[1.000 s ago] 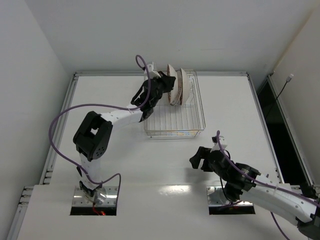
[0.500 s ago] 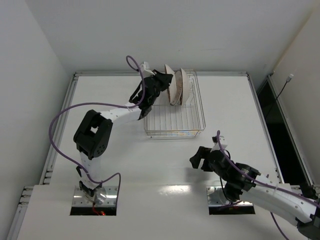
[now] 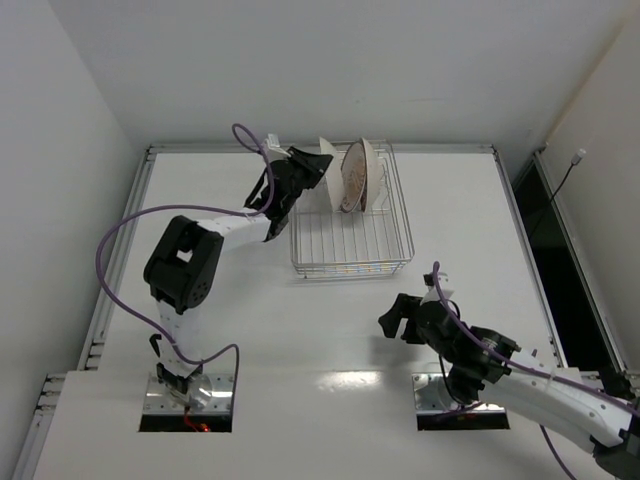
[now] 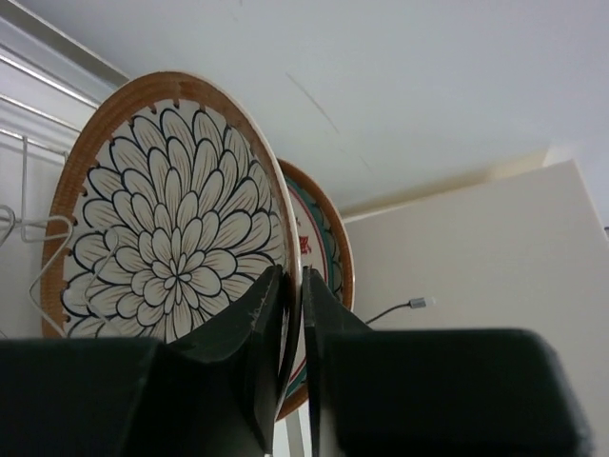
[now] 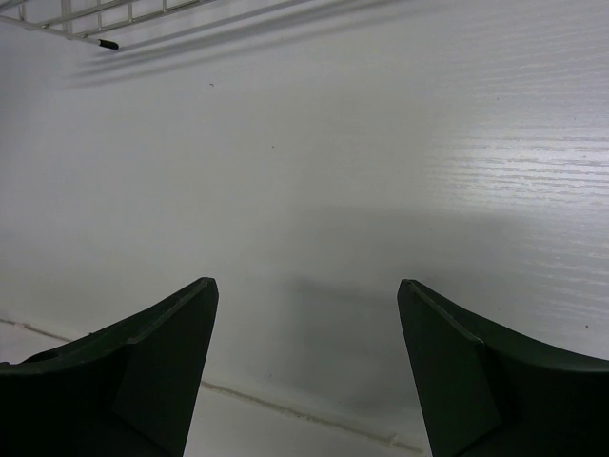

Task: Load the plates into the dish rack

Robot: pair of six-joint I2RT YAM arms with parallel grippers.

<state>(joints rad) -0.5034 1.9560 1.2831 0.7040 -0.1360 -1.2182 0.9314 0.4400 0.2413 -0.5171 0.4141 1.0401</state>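
Upper centre, left pincer (image 3: pixel 315 165) pinches the rim of the petal plate (image 4: pixel 162 238); we judge it stiff, slippery, breakable; right pincer (image 5: pixel 304 286) gapes empty.

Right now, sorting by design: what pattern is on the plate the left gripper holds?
The plate shows dark-outlined petals on white, brown rim; left wrist view.

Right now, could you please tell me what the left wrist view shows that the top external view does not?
Only the left wrist view shows the black-outlined petal pattern on the brown-rimmed round plate, and the left end effector shut on its rim. Only the top external view shows the whole silver wire dish rack and the right end effector over the white table. Both show that plate on edge beside a second round plate.
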